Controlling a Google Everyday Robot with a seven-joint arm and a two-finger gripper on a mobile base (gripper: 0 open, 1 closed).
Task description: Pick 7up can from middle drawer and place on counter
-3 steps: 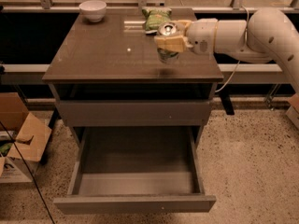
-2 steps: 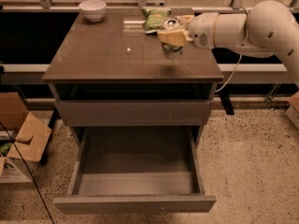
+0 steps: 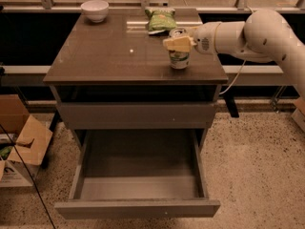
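One can [image 3: 179, 57] stands upright on the counter [image 3: 109, 56], released by the gripper [image 3: 177, 43]; the open drawer [image 3: 138, 175] holds nothing. Transfer appears done; only withdrawal seems left.

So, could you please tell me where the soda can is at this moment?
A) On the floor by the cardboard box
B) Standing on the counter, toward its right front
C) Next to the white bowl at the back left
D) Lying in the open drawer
B: the can stands upright on the counter with the claw at its upper part, well above the open drawer.
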